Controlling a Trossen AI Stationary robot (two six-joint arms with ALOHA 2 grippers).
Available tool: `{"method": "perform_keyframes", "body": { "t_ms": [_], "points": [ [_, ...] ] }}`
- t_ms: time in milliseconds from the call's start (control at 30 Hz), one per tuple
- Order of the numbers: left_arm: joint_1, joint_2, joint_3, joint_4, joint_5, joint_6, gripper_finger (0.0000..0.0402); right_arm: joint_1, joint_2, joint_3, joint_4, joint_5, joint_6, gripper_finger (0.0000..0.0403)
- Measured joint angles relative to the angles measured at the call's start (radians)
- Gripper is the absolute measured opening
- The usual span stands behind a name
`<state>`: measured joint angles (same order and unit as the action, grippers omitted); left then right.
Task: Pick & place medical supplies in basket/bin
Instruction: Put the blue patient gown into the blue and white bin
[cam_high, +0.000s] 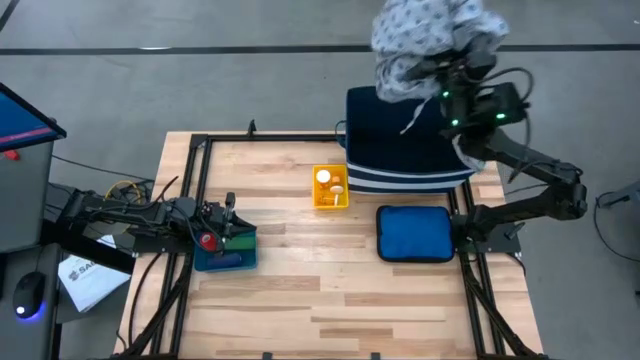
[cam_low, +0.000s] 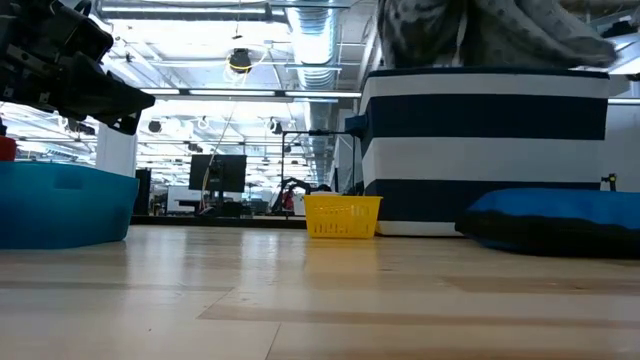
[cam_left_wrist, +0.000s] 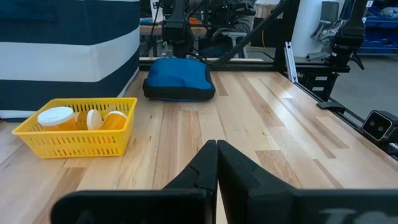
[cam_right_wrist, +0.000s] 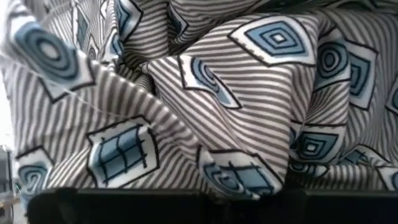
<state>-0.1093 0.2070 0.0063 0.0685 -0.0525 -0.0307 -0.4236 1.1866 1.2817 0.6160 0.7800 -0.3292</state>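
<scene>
My right end effector (cam_high: 452, 72) pinches the cloth (cam_high: 425, 45) above the striped bin (cam_high: 405, 140); my left end effector (cam_left_wrist: 216, 163), pressed together, hovers over the blue tub (cam_high: 224, 251).

Wooden worktop (cam_high: 330, 290) at centre frame; blue cushion (cam_high: 414, 235) at right of centre; computer mouse (cam_high: 27, 295) and paper sheet (cam_high: 85, 280) at lower left.

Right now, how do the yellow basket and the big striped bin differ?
The yellow basket is small, low and made of open mesh; the striped bin is far larger, taller and has solid navy-and-white fabric walls. The basket holds orange pill bottles with white caps; the bin has the patterned cloth held above it by the right gripper. The basket stands nearer the table's middle, the bin at the far edge. Both are open-topped and upright.
</scene>
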Motion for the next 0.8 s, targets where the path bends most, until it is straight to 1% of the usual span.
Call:
{"method": "perform_keyframes", "body": {
  "t_ms": [100,200,333,467,567,733,800],
  "points": [
    [0.0,0.0,0.0,0.0,0.0,0.0,0.0001,0.014,0.001,0.073,-0.026,-0.016,-0.023,0.0025],
    [0.0,0.0,0.0,0.0,0.0,0.0,0.0001,0.032,0.001,0.096,-0.078,-0.023,-0.015,0.0025],
    [0.0,0.0,0.0,0.0,0.0,0.0,0.0001,0.05,0.004,0.061,-0.169,-0.02,-0.011,0.0025],
    [0.0,0.0,0.0,0.0,0.0,0.0,0.0001,0.059,-0.004,-0.006,-0.203,-0.014,0.006,0.0025],
    [0.0,0.0,0.0,0.0,0.0,0.0,0.0001,0.074,-0.031,-0.056,-0.267,0.024,0.062,0.0025],
    [0.0,0.0,0.0,0.0,0.0,0.0,0.0001,0.149,-0.139,-0.115,-0.444,0.18,0.118,0.0025],
    [0.0,0.0,0.0,0.0,0.0,0.0,0.0001,0.19,-0.191,-0.135,-0.525,0.223,0.156,0.0025]
  ]
}}
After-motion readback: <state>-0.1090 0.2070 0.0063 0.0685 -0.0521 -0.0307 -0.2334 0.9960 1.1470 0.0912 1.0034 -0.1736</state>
